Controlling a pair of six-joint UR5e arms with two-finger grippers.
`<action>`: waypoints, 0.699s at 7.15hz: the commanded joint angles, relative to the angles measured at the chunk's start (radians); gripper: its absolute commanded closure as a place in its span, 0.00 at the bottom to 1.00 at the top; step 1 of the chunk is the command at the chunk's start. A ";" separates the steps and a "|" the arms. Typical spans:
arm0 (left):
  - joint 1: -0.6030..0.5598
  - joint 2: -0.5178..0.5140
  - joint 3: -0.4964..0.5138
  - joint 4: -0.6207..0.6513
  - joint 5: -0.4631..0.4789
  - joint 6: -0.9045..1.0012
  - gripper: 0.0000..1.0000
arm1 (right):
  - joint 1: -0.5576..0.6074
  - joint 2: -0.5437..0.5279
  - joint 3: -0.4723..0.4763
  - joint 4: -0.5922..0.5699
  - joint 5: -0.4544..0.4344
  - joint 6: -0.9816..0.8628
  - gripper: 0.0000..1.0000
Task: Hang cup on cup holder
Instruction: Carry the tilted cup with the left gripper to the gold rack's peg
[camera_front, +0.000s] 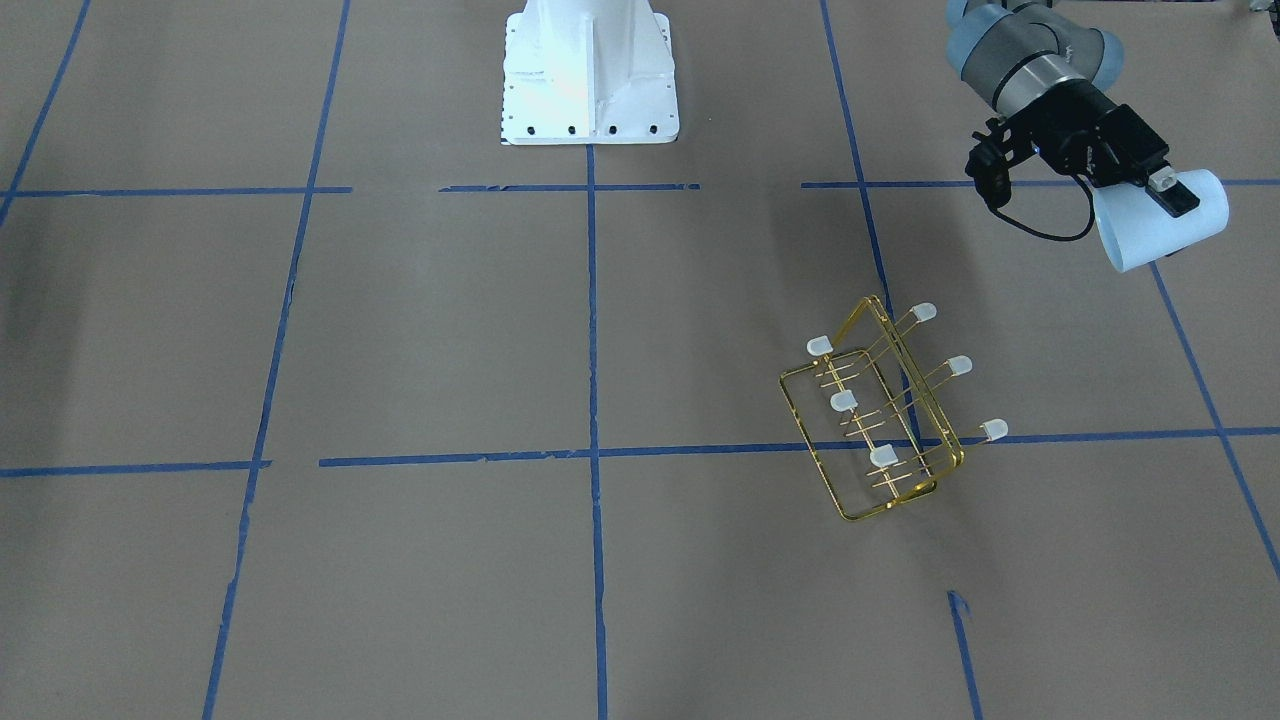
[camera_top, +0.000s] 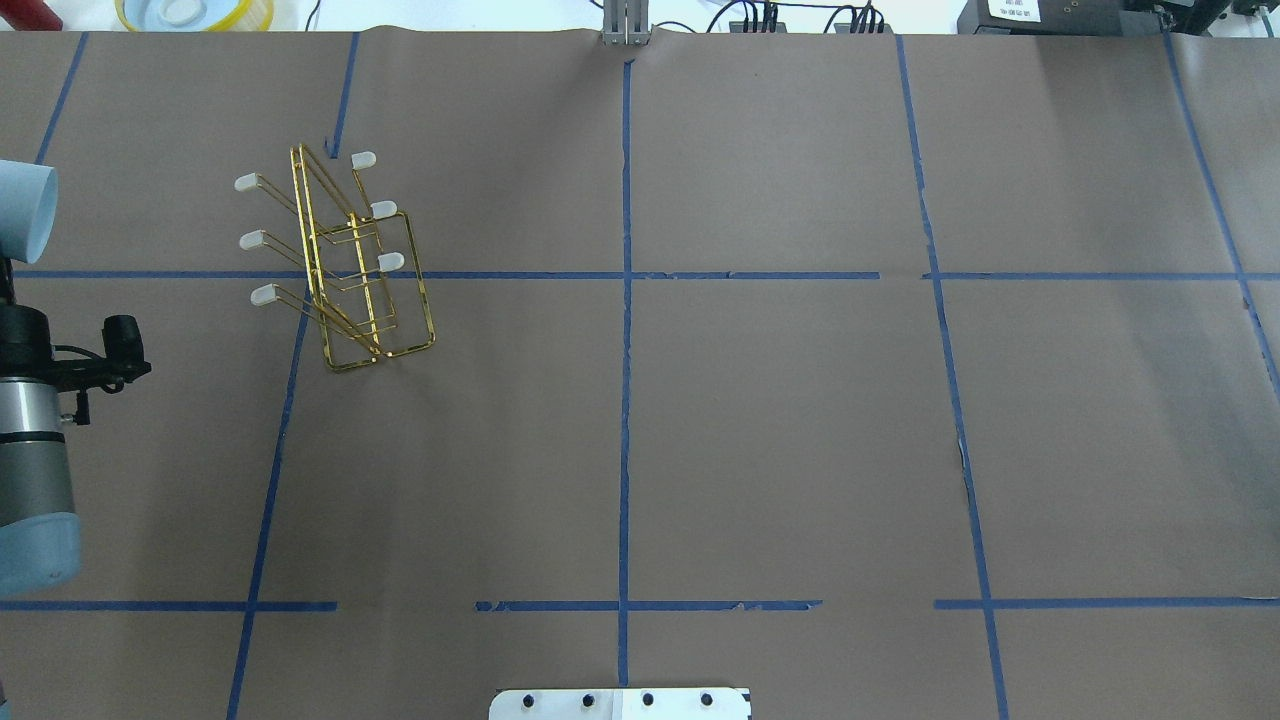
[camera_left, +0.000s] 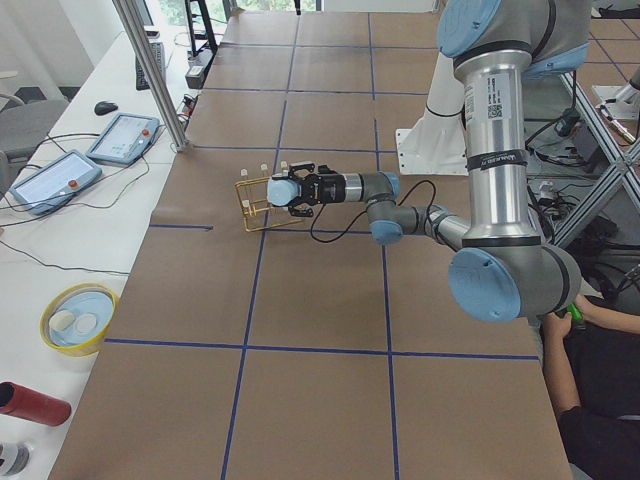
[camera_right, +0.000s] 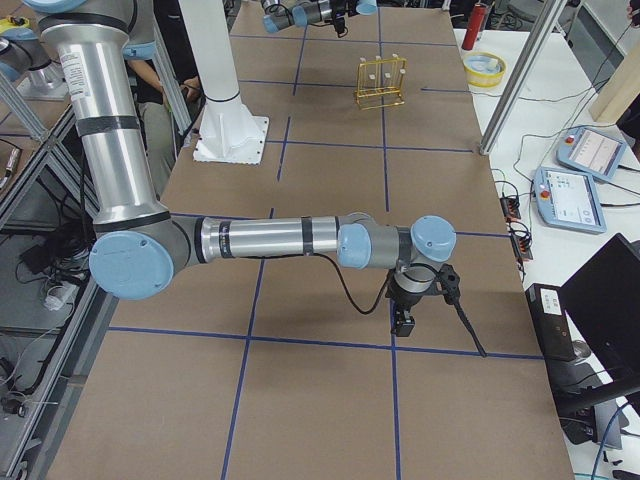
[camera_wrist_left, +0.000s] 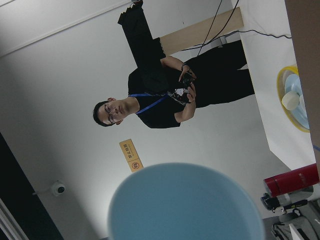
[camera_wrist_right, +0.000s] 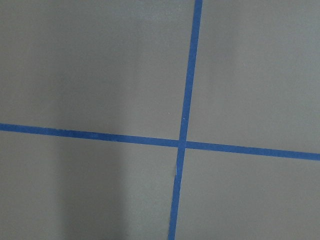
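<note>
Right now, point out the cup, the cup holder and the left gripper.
cup (camera_front: 1140, 240): exterior front-facing view, on its pale side wall.
cup holder (camera_front: 844, 401): exterior front-facing view, on a white prong cap.
left gripper (camera_front: 1172, 198): exterior front-facing view, between the fingertips clamping the cup's wall.

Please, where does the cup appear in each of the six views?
Exterior front-facing: cup at upper right.
Overhead exterior: cup at left edge.
Exterior left: cup at centre.
Exterior right: cup at top edge.
Left wrist-mounted: cup at bottom centre.
Right wrist-mounted: not in it.
Shared landmark: the gold cup holder.
</note>
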 joint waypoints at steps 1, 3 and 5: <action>0.035 -0.077 0.078 -0.004 0.091 0.055 1.00 | 0.000 0.000 0.000 0.000 0.000 0.000 0.00; 0.053 -0.148 0.112 0.001 0.123 0.113 1.00 | 0.000 0.000 0.000 0.000 0.000 0.000 0.00; 0.113 -0.157 0.117 -0.011 0.111 0.121 1.00 | 0.000 0.000 0.000 0.000 0.000 0.000 0.00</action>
